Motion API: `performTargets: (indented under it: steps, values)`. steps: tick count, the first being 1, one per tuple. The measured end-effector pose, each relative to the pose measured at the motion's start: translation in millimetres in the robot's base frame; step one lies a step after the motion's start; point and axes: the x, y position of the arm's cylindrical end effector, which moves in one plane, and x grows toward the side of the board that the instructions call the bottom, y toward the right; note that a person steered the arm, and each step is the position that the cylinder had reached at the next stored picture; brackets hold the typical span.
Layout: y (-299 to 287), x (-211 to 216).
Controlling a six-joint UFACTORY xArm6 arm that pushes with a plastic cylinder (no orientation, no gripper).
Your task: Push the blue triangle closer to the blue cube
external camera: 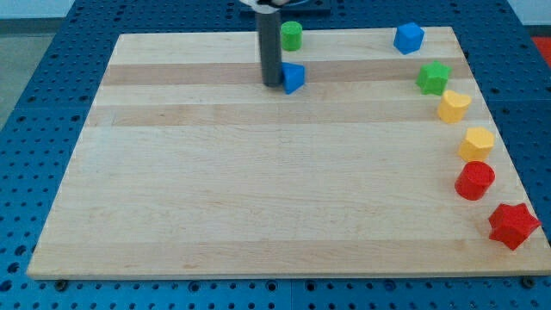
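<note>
The blue triangle (294, 77) lies near the top middle of the wooden board (258, 198). My tip (272, 83) stands right against the triangle's left side, touching or nearly touching it. The blue cube (409, 38) sits at the board's top right, well to the right of the triangle and a little higher in the view.
A green cylinder (292, 35) stands just above the triangle. Down the right edge run a green star (434, 77), a yellow heart (454, 106), a yellow hexagon (476, 143), a red cylinder (474, 181) and a red star (513, 225).
</note>
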Motion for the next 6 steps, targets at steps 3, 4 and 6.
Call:
performTargets:
  steps: [3, 4, 6]
  values:
    - [67, 6]
    - [67, 11]
    - [98, 11]
